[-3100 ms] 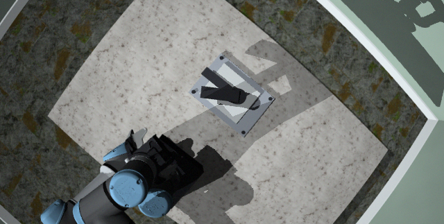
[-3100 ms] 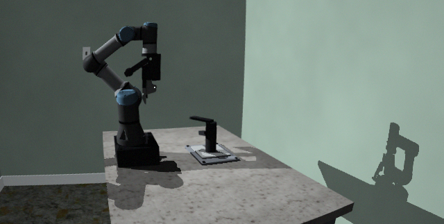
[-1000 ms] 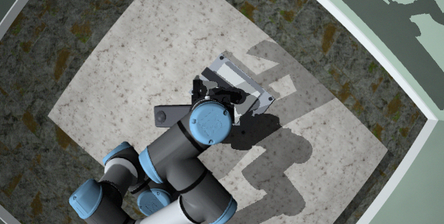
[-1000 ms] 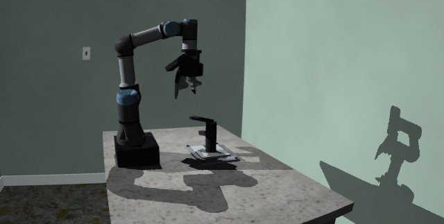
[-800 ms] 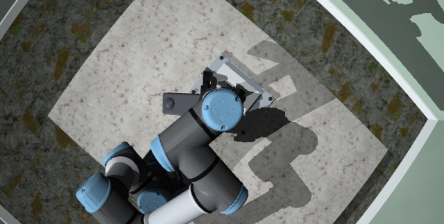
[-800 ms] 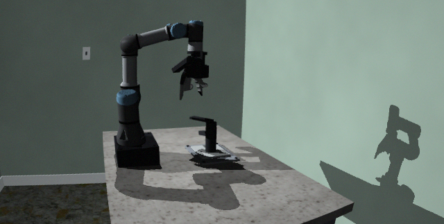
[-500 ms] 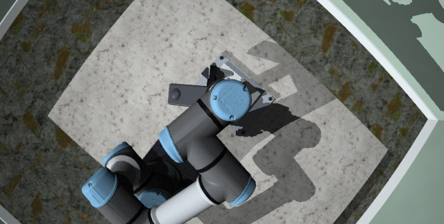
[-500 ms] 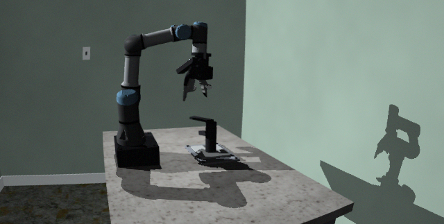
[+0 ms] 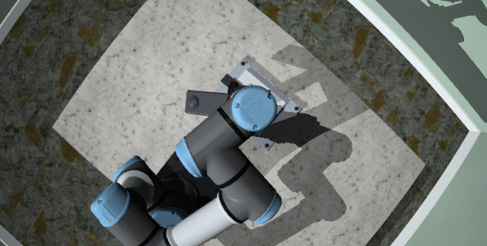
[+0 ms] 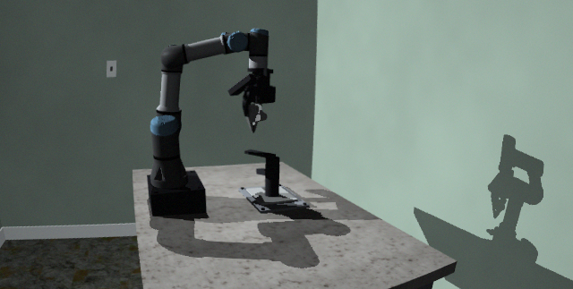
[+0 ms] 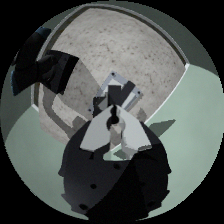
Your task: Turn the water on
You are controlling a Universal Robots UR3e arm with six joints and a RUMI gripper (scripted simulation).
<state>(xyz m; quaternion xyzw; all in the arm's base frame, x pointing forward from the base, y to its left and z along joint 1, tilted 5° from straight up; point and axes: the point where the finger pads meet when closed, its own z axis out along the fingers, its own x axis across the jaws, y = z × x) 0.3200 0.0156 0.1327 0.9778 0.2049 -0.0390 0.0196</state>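
- We see the arm (image 10: pixel 169 83) rising from a dark block base (image 10: pixel 197 199) at the back left of the bench (image 10: pixel 358 253). The lower link stands close to upright, bends at the elbow, and the upper link runs roughly level toward the pale green wall (image 10: pixel 425 79).
- The wrist turns straight down at the end of that reach, so the gripper (image 10: pixel 253 129) hangs pointing at the bench, directly above the tap (image 10: pixel 271 177) and apart from it, with open air between tip and lever.
- From the top view the blue wrist cap (image 9: pixel 254 107) covers most of the tap; only part of the mounting plate (image 9: pixel 293 106) shows past it.
- We note the bench as a speckled stone-look slab, with a dark mottled floor (image 10: pixel 67 264) below and white skirting (image 10: pixel 67 231) along the dark grey-green wall (image 10: pixel 89 21), which carries a small switch plate (image 10: pixel 111 68).
- Hard shadows of the arm lie across the bench and on the pale wall at right.
- The tap is a dark upright post on a light square plate with corner screws, right of the arm base near the bench's middle. Its lever (image 10: pixel 256 152) lies about level, pointing left toward the arm side.
- The gripper is fully closed, fingertips meeting in a point in the wrist view, with nothing between them.
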